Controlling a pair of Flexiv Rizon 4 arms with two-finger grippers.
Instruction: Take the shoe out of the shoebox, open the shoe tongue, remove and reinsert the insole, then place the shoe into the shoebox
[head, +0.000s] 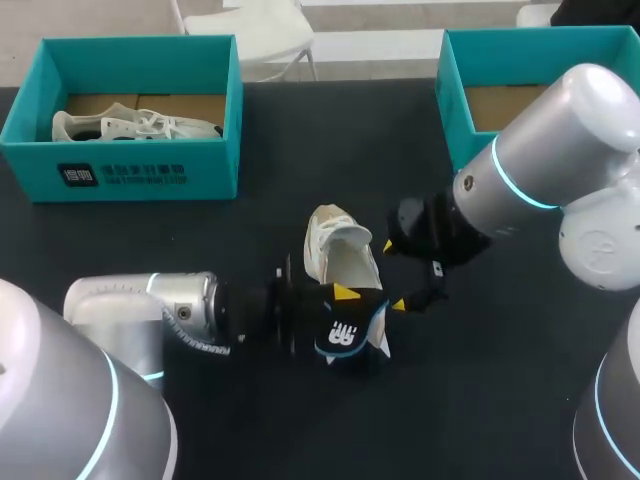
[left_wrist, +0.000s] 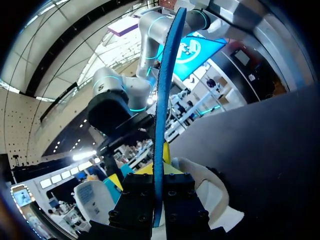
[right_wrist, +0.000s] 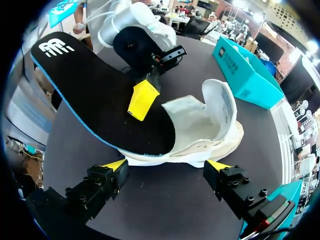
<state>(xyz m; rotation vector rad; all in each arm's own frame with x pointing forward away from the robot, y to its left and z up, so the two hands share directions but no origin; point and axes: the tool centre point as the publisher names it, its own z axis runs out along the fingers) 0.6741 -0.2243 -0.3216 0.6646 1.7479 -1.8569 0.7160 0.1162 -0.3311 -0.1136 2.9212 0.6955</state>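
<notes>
Two teal boxes, two white shoes, one insole, two grippers. The left box (head: 120, 170) at the table's far left holds one shoe (head: 130, 125) lying lengthwise along it. The left gripper (head: 345, 300) is clamped on the black, blue-edged insole (head: 345, 335), one yellow tip on each face. The insole's logo end points toward the near edge; its other end is held above the second shoe (head: 335, 255). This shoe stands mid-table on its sole, long axis running near to far – which end is the toe I cannot tell. The right gripper (head: 394, 275) is just beside that shoe, fingers spread wide, holding nothing. The right box (head: 455, 110) is at the far right.
</notes>
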